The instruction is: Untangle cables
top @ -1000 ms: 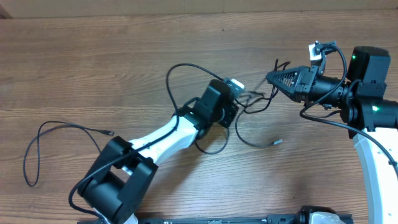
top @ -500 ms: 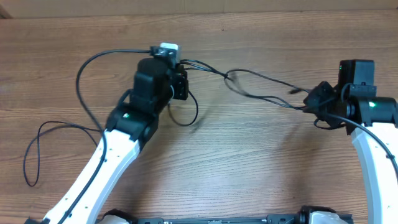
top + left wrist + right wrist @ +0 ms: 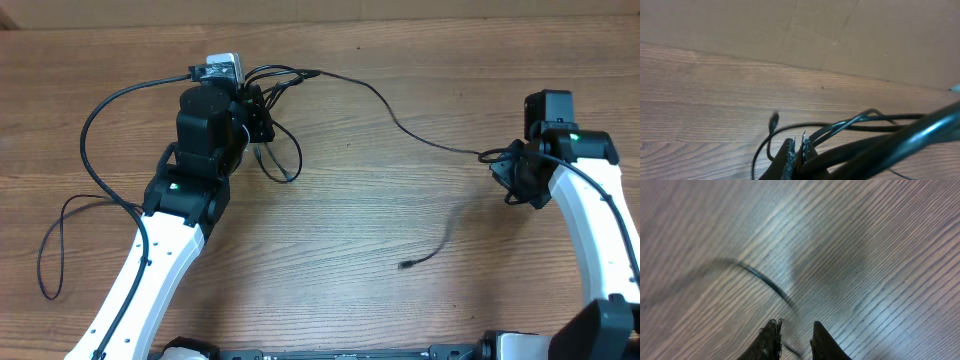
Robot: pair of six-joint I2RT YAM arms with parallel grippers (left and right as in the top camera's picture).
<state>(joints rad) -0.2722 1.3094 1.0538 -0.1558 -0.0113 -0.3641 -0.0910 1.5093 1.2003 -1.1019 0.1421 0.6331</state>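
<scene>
**Watching for a cable slipping back into the knot**

We are seeing the left gripper (image 3: pixel 797 150) clamped tight on a knot of cables (image 3: pixel 283 73) left of centre toward the back of the table (image 3: pixel 350 200). One long cable (image 3: pixel 400 127) is running from that knot across to the right gripper (image 3: pixel 792 336). Its jaws are standing slightly apart with the strand between them, and we cannot tell whether they are pinching it. If it is sliding free, the tension could be whipping it into the knot again. The long cable's free end is swinging below the right gripper and another cable is lying far left, well apart. A careless arm sweep could be dragging them together.
</scene>
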